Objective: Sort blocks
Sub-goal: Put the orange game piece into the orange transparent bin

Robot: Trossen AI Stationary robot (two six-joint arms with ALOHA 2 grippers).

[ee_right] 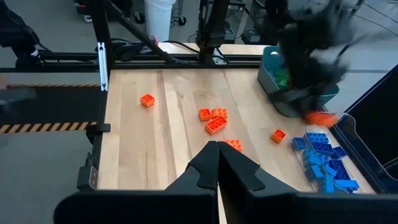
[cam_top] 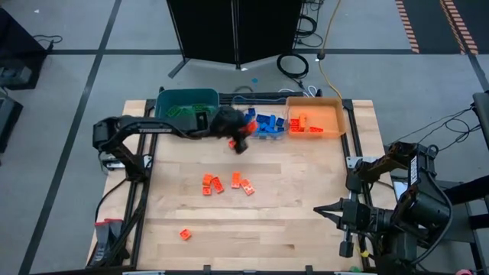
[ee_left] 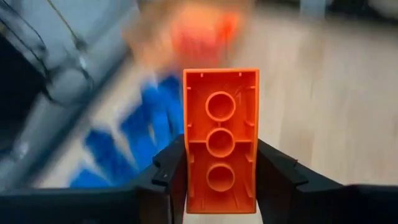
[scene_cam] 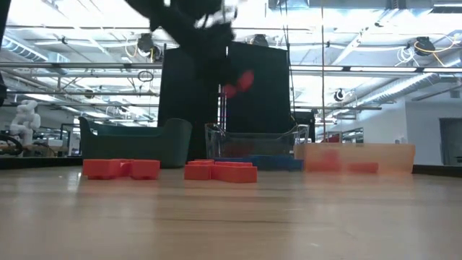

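Observation:
My left gripper (cam_top: 234,138) hangs above the table in front of the clear bin (cam_top: 280,134) and is shut on an orange-red block (ee_left: 221,124). That block also shows lifted in the low view (scene_cam: 238,81). Loose orange-red blocks lie flat on the table in two small groups (cam_top: 212,183) (cam_top: 243,183), and one lies alone near the front left (cam_top: 185,234). Blue blocks (cam_top: 267,122) lie in the clear bin, green ones (cam_top: 183,111) in the teal bin. My right gripper (ee_right: 217,155) waits shut and empty high above the table's right front. My left gripper pinches the block's two long sides (ee_left: 186,174) between its two fingers (ee_left: 166,177), at the end nearer the wrist. The fingers slant down from the table's left and lie along the block, which sticks out ahead of them. Its hollow underside faces the wrist camera. It is clear of the table.
At the back stand the teal bin (cam_top: 187,93), the clear bin and the orange bin (cam_top: 341,114), which holds orange-red blocks (cam_top: 306,126). Bare wood lies at the table's right and front. A black metal frame (cam_top: 141,191) runs along the table's left edge.

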